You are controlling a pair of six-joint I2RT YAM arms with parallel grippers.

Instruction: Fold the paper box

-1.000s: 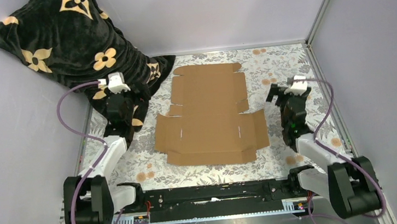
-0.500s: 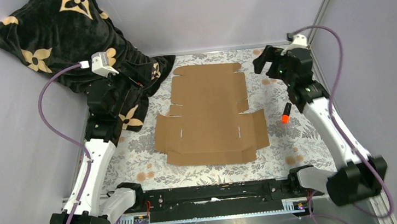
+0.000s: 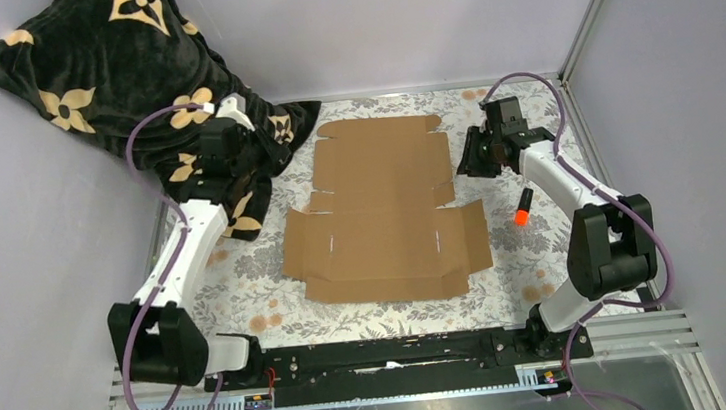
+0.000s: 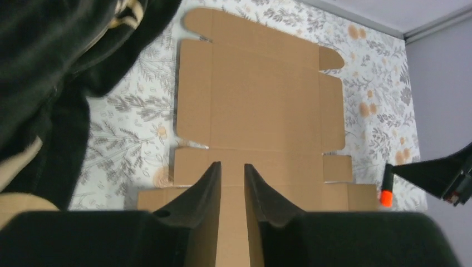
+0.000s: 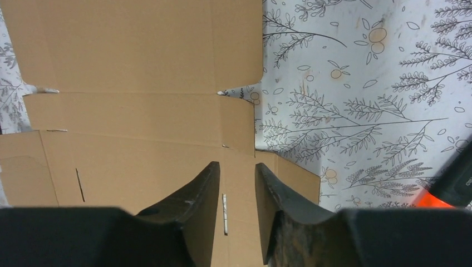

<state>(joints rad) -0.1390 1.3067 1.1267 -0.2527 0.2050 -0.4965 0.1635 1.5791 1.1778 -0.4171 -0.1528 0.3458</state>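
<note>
From above, the box (image 3: 385,213) is seen lying flat and unfolded on the table (image 3: 545,258), its long axis running from the near edge to the far wall, squarely between the two arms. The left gripper (image 3: 253,163) is held over the black cloth (image 3: 106,79), a little apart from the far panel's left edge; the right gripper (image 3: 470,159) is just beside that panel's right edge and is judged the nearer, with a marker (image 3: 520,208) lying beside that arm. In the left wrist view, the left gripper (image 4: 232,167) is shown with its jaws a narrow gap apart and nothing between them, the box (image 4: 250,94) spread ahead and below. In the right wrist view, the right gripper (image 5: 236,167) is likewise narrowly parted and empty, the box (image 5: 139,72) beneath it, its right edge just past the fingers. No flap has been raised yet; a side flap is probably to be lifted first.
</note>
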